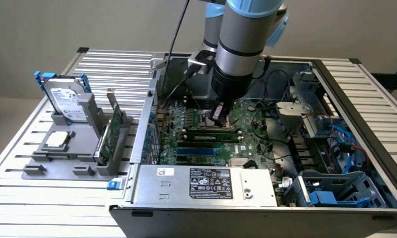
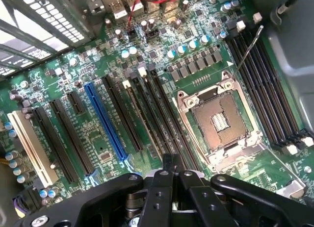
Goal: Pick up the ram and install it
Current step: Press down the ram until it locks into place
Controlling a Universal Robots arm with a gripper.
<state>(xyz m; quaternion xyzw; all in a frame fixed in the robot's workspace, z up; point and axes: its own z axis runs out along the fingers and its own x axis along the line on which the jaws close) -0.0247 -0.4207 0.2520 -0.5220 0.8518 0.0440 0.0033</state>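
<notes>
On the exterior view's left, a silver hard drive with blue rails (image 1: 66, 101) stands in a grey holder, well clear of the fingers. Inside the open grey computer case (image 1: 205, 186), the black gripper (image 1: 219, 115) has its fingers pinched shut just above the long green ram stick (image 1: 213, 133), already seated in the green motherboard (image 2: 98, 138) beside the square metal processor socket (image 2: 219, 120).

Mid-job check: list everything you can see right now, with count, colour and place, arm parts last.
ram: one, green, seated in a motherboard slot under the gripper
motherboard: one, green, floor of the open case
CPU socket: one, silver frame, empty, on the motherboard
blue slot: one, among black slots
computer case: one, grey, open, centre of the table
hard drive: one, silver with blue rails, upright in the grey holder at the exterior view's left
expansion card: one, green, upright in that holder
gripper: one, black, jaws shut, down at the ram
</notes>
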